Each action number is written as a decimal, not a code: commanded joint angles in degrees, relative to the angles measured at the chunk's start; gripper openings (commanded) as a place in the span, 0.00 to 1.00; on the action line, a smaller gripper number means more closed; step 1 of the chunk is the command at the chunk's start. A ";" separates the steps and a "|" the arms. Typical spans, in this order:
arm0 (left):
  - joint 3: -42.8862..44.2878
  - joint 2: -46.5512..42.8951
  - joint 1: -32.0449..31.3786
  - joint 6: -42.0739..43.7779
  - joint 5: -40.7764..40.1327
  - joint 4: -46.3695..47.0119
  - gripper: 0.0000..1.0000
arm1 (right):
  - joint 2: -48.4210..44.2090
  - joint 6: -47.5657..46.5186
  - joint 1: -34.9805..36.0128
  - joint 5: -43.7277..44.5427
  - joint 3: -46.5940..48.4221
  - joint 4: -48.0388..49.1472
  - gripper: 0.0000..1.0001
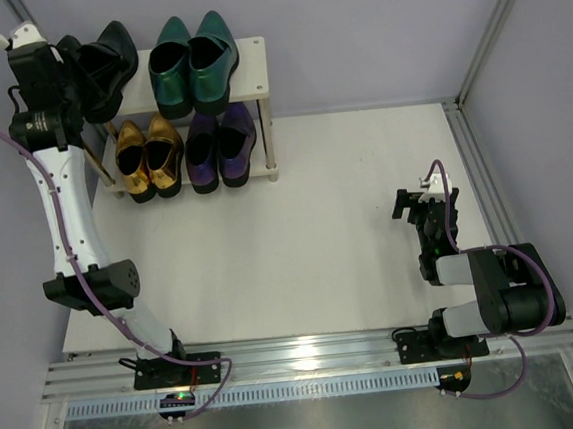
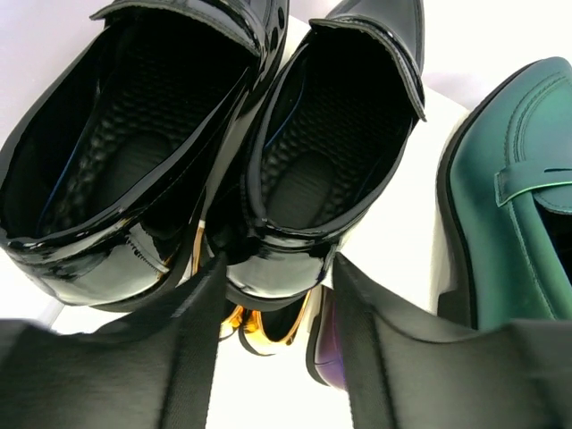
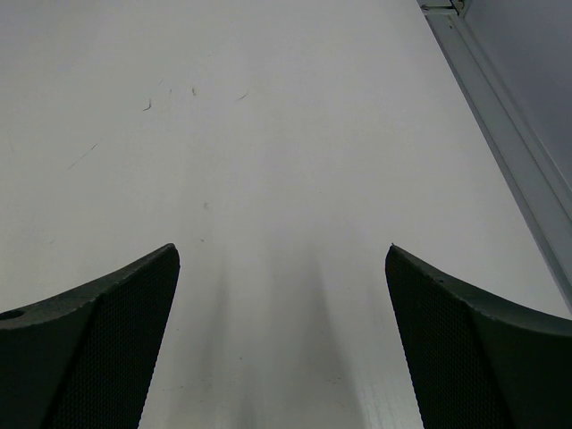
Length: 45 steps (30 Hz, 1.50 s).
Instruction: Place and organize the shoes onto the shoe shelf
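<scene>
Shelf [image 1: 251, 65] stands directly ahead of the left tool [image 2: 279, 268], well off to the far left of the right tool [image 3: 281, 259]. The table [image 1: 317, 222] carries no loose shoe anywhere around either tool.

All four pairs are on the shelf:
- Top board: black pair [image 1: 102, 58] right under the left tool, green pair [image 1: 193, 64] just to its right.
- Lower board: gold pair [image 1: 149, 156] below and a little behind the tool, purple pair [image 1: 220, 145] beside the gold, further right.

Judgement: placing looks done, and what is left is tidying. The black pair looks the least squared-up in the overhead view, the shoes leaning against each other, so a final nudge or a release there seems to be the last step.

Left tool: its fingers [image 2: 201, 340] flank the heel of the right-hand black shoe [image 2: 331, 152], part-way apart. Whether they press on the heel or only bracket it I cannot tell.

Right tool: gaping wide, nothing between the fingers, parked low over bare table.

Hard to make out:
- Overhead, the left arm covers much of the black pair, so their exact footing on the board is hidden.
- The wrist view cuts off the black toes and most of the green shoe [image 2: 518, 197].
- Gold and purple show only as slivers under the heel.
- The lower board's rear half is hidden beneath the top board.
</scene>
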 commanded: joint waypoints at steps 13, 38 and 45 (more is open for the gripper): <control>-0.99 -2.39 -3.11 0.76 2.50 1.52 0.37 | -0.69 0.79 -0.24 -0.49 0.51 2.84 0.97; -8.54 -14.53 4.01 2.25 -14.03 5.30 1.00 | -0.69 0.79 -0.16 -0.49 0.51 2.93 0.97; -9.87 -13.21 4.80 4.71 -11.39 7.14 1.00 | -0.78 0.79 -0.15 -0.58 0.42 2.84 0.97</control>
